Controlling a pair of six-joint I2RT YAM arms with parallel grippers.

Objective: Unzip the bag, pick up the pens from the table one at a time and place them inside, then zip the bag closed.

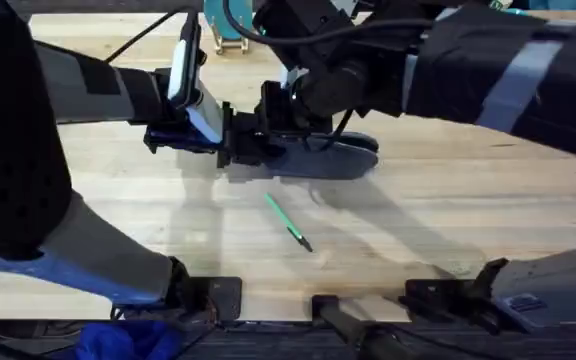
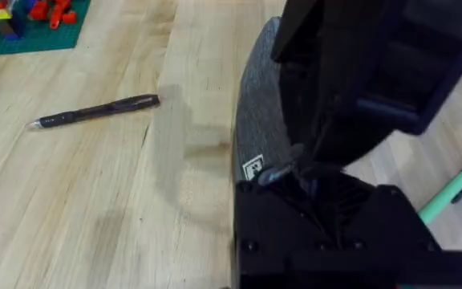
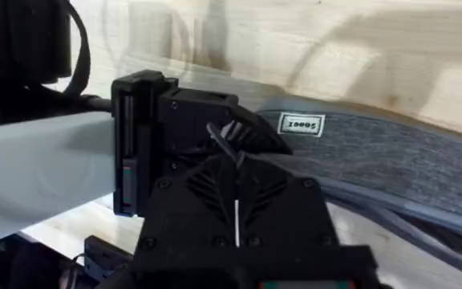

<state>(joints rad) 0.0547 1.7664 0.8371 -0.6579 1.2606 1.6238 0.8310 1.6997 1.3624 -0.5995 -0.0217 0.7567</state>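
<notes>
The blue-grey bag (image 1: 333, 157) lies across the middle of the table (image 1: 448, 215). My left gripper (image 1: 236, 145) is shut on the bag's left end, close to the white label (image 2: 253, 167). Right beside it, my right gripper (image 1: 273, 118) comes down from above and is shut on the small metal zipper pull (image 3: 228, 136). The zipper looks closed along the bag (image 3: 407, 160). A light green pen (image 1: 288, 222) lies on the wood in front of the bag. The black pen (image 2: 95, 111) lies on the wood off to the side of the bag (image 2: 259, 120).
A green mat with coloured toy bricks (image 2: 30, 20) sits beyond the black pen. A teal object (image 1: 230, 30) stands at the table's far edge. Both arms crowd the space over the bag's left end. Bare wood stretches to the right of the green pen.
</notes>
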